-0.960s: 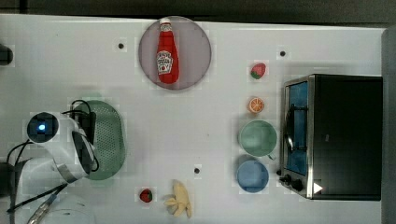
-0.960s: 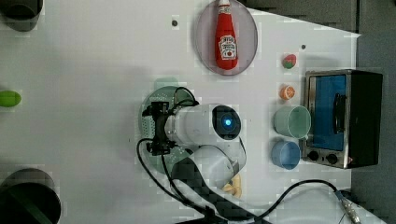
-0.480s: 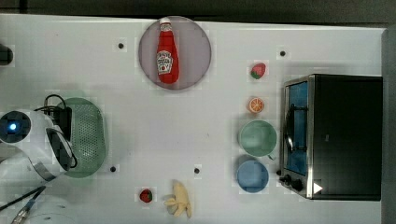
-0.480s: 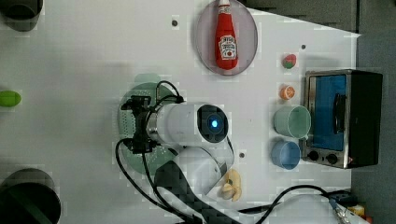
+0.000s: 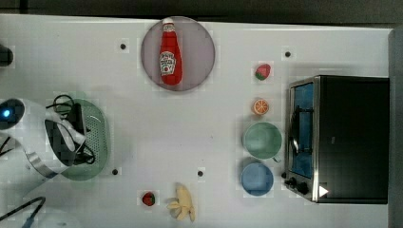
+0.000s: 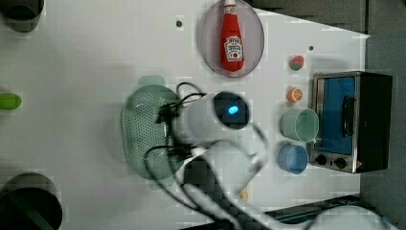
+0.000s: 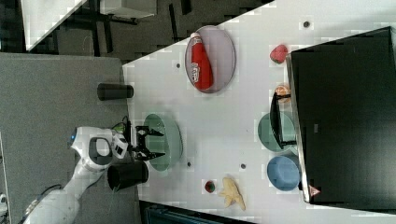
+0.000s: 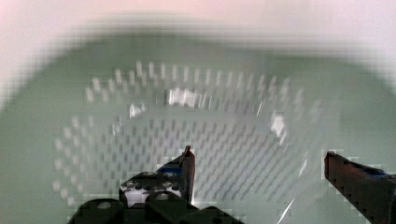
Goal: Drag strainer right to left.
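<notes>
Dragged leftward in the top view, strainer (image 5: 95, 137) sits under spread jaws.

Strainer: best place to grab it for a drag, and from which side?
Hook the strainer by its long side wall, coming from straight above with open fingers straddling the rim. It lies flat, mouth up, so the thin upright wall is exposed. The gripper is open over it.

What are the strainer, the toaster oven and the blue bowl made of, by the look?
Strainer: likely moulded plastic, matte pale mint, uniform colour, with rows of small punched holes. Toaster oven: probably sheet metal, dark body with a bright silvery front frame, and a reflective door that looks like glass. Blue bowl: smooth, plain blue; plastic or glazed ceramic, cannot tell which.
</notes>
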`<act>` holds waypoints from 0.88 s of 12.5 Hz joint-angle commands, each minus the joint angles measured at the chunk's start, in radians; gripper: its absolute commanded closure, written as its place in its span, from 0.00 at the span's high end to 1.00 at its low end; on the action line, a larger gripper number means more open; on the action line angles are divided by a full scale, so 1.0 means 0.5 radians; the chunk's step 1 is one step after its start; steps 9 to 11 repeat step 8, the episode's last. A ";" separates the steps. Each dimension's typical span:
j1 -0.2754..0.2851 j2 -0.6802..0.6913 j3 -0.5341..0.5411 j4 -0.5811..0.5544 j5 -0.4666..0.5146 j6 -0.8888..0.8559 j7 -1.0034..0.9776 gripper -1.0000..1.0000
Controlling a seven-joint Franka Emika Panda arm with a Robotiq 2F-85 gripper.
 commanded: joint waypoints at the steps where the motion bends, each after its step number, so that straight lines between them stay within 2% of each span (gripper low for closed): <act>1: -0.094 -0.522 -0.295 0.034 0.003 -0.224 -0.642 1.00; 3: -0.107 -0.781 -0.523 0.034 -0.120 -0.491 -0.947 1.00; 7: -0.128 -1.224 -0.914 0.030 -0.535 -0.933 -1.663 1.00; 8: -0.137 -1.304 -0.996 0.023 -0.553 -0.982 -1.833 1.00; 11: -0.137 -1.304 -0.996 0.023 -0.553 -0.982 -1.833 1.00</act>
